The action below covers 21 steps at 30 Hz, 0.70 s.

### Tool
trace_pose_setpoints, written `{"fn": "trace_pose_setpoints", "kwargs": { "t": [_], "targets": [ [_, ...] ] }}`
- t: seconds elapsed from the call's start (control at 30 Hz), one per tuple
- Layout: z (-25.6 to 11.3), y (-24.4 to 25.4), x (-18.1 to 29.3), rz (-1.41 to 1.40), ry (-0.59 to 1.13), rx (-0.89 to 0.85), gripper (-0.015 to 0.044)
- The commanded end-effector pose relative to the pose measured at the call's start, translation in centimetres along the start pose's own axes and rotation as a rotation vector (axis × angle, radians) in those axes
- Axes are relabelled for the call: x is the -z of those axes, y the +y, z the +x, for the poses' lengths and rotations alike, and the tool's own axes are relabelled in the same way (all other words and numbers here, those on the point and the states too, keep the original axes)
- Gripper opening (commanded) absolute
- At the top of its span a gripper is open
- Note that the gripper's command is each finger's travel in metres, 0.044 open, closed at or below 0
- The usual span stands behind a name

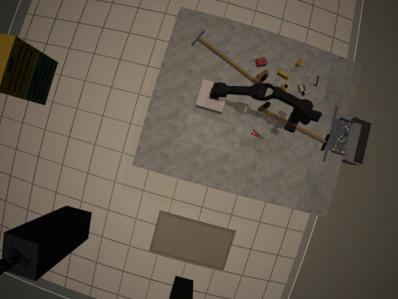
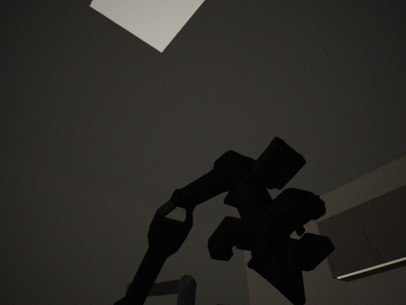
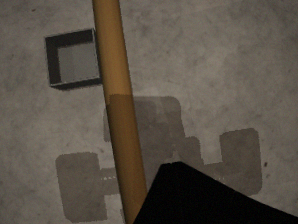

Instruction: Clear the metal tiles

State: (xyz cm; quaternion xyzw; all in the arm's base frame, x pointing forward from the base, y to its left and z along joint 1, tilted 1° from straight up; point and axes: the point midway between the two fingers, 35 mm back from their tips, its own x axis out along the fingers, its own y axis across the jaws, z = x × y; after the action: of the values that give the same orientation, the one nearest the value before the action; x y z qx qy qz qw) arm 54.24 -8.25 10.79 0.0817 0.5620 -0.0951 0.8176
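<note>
A long scraper [image 1: 313, 135] [image 3: 113, 50] lies with its wooden handle running beneath the arm and its dark blade at the near edge of the steel plate [image 1: 332, 132]. Several small metal tiles [image 1: 341, 138] are scattered on the plate. The dark catch box [image 1: 361, 144] stands at the plate's far end. My gripper [image 2: 299, 302] [image 3: 171, 172] is open and holds nothing. It hangs above the table, close beside the handle in the wrist view, and hides the handle's lower end there. Its fingertips cannot be made out in the top view.
Another long-handled tool [image 1: 227, 58] lies at the upper left. A red block [image 1: 261, 62], a yellow block [image 1: 283, 75], a yellow roll [image 1: 285, 86] and red-handled pliers [image 1: 256, 133] lie around the arm. A small open box [image 3: 75, 84] shows left of the handle.
</note>
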Motion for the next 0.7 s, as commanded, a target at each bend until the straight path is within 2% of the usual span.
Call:
{"fn": "trace_pose_setpoints", "kwargs": {
  "t": [0.0,0.53,0.57,0.67],
  "targets": [
    [0.0,0.0,0.0,0.0,0.0,0.0,0.0],
    [-4.7,0.3,0.0,0.035,-0.079,-0.015,0.042],
    [-5.0,0.3,0.0,0.036,-0.086,-0.016,0.044],
    [-6.0,0.3,0.1,0.039,-0.104,-0.019,0.044]
  ]
}}
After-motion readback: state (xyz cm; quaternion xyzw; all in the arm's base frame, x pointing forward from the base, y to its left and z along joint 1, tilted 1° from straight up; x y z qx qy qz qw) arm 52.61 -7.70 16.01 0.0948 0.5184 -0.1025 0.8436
